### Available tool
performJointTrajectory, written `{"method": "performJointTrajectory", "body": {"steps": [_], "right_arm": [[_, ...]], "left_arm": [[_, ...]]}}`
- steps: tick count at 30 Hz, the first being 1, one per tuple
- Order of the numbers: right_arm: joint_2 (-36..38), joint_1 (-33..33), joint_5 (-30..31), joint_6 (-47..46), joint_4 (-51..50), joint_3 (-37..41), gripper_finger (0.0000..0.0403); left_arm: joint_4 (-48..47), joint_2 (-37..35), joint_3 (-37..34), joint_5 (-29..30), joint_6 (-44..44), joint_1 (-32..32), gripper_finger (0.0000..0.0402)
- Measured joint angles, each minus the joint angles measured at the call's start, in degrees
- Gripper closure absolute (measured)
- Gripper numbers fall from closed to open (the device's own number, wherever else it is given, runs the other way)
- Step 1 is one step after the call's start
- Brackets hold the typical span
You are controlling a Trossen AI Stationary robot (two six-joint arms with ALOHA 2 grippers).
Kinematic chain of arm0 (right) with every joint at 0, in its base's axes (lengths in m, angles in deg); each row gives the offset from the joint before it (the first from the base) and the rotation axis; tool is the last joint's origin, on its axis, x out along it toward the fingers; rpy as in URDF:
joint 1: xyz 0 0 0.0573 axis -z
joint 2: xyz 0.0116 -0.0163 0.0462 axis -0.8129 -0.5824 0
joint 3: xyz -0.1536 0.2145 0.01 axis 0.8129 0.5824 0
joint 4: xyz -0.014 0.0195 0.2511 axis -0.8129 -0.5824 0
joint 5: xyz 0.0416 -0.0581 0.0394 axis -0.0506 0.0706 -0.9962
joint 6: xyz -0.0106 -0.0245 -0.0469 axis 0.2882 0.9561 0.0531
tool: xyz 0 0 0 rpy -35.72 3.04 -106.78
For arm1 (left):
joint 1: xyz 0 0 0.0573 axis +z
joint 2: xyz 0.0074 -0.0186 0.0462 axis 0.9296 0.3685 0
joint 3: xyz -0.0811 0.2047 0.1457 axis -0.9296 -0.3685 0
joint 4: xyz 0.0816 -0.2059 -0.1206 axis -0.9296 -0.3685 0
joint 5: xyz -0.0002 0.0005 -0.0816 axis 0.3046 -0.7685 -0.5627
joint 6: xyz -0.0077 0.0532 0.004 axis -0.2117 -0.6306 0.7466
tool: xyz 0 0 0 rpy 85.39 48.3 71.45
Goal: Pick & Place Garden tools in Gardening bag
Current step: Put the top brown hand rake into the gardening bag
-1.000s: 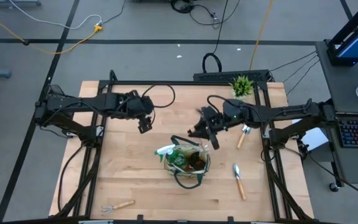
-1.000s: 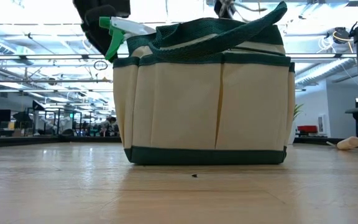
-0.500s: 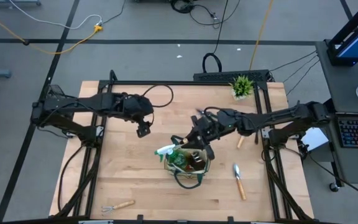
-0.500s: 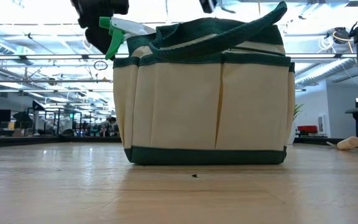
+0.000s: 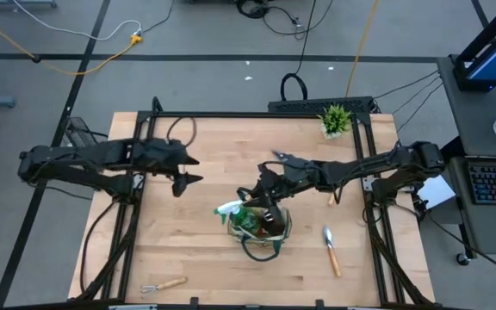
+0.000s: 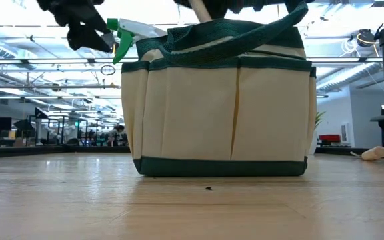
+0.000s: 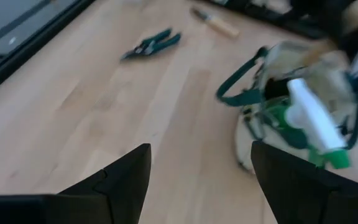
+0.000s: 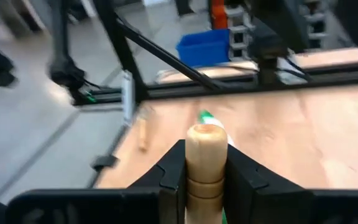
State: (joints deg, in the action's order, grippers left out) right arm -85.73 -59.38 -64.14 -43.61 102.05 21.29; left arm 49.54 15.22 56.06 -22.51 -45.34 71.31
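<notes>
The right hand [image 5: 263,191], clamped on a stiff, light wooden-handled garden tool [image 8: 206,163], hovers over the soft beige-and-green fabric gardening bag [image 5: 261,221] mid-counter, while the left hand [image 5: 183,172] waits open, empty.

A small potted plant [image 5: 335,118] can be seen at the desk's [image 5: 188,250] far edge, a keyboard [image 5: 495,183] off right, yellow cable [image 5: 76,60] on the floor.

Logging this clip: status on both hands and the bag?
Right hand shut on wooden-handled tool, over beige tote with green trim. Left hand open, empty, off to the side. Nothing blocking.
</notes>
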Motion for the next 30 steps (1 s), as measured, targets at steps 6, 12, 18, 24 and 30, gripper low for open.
{"method": "performJointTrajectory", "body": {"steps": [6, 12, 18, 24, 30], "right_arm": [[-0.01, -0.01, 2.93, 0.99, -1.47, 0.02, 0.0347], [0.01, -1.15, 5.57, -2.07, 0.75, 3.74, 0.0347], [0.43, -3.34, 6.22, -3.34, 1.51, 4.39, 0.0347], [0.42, -4.42, 10.69, -3.12, -0.83, 4.39, 0.0347], [0.0, -4.58, 11.96, -3.65, -2.39, 4.72, 0.0347]], "left_arm": [[9.05, -7.17, -7.63, 0.06, 1.16, -2.32, 0.0121], [11.61, -9.84, -11.23, 0.12, 2.61, -3.08, 0.0121], [11.71, -9.77, -11.65, 0.12, 3.33, -3.07, 0.0121], [11.68, -9.76, -11.65, 0.13, 3.43, -3.05, 0.0121], [11.65, -9.72, -11.65, 0.15, 3.4, -3.05, 0.0121]]}}
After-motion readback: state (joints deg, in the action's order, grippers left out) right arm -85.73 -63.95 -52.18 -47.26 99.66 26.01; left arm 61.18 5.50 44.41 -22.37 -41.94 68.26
